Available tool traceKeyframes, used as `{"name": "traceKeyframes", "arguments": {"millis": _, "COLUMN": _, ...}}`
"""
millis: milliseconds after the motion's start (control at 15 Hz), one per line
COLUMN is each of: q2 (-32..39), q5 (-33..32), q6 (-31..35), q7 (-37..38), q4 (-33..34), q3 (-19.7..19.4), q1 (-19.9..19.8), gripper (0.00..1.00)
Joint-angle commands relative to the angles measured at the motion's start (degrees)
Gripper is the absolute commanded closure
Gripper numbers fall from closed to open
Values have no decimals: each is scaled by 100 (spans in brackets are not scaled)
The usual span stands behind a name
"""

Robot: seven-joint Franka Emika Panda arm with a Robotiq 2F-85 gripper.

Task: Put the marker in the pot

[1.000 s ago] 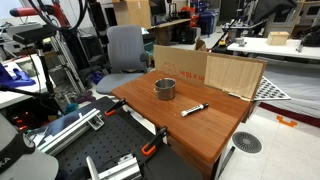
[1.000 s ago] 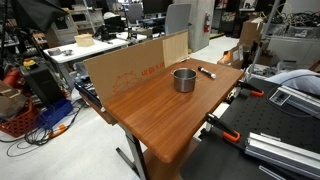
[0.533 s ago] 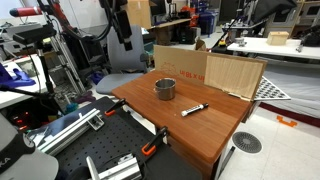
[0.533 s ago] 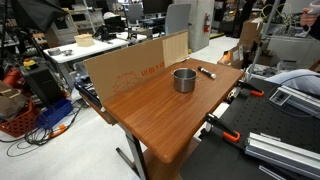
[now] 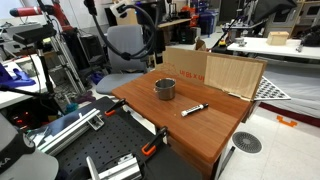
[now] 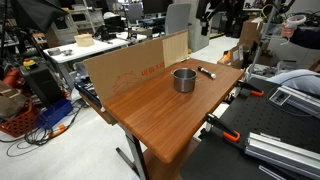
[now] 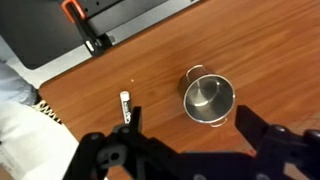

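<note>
Wrist view: marker (image 7: 126,108) lies near the pot (image 7: 187,97).

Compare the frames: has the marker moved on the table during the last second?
No. The marker lies in the same spot and at the same angle beside the pot in both exterior views.

A wooden table (image 5: 195,135) carried cardboard (image 5: 235,75) upright along one edge, an orange clamp (image 5: 150,149) at another; a grey chair (image 5: 120,48) stood behind.
</note>
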Motion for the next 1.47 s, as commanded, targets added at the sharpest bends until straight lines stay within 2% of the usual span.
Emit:
{"name": "traceKeyframes", "arguments": {"millis": 0, "q2": 980, "q5": -188, "q6": 426, "q7": 2, "q4": 666, "q3": -219, "q1": -46, "gripper": 0}}
{"name": "traceKeyframes", "arguments": {"millis": 400, "q2": 2382, "q5": -149, "q6": 989, "q7": -154, "q4": 1653, "q3": -570, "q1": 35, "gripper": 0}}
{"name": "traceKeyframes", "arguments": {"millis": 733, "q2": 3220, "q5": -49, "q6": 957, "q7": -297, "q4": 2183, "q3": -698, "q1": 8, "gripper": 0}}
{"name": "traceKeyframes", "arguments": {"millis": 1067, "q2": 3689, "q5": -85, "q6": 969, "q7": -337, "q4": 2577, "q3": -927, "q1": -24, "gripper": 0}}
{"name": "traceKeyframes", "arguments": {"millis": 1400, "q2": 4024, "q5": -75, "q6": 1099, "q7": -360, "q4": 2707, "q3": -993, "q1": -17, "gripper": 0}}
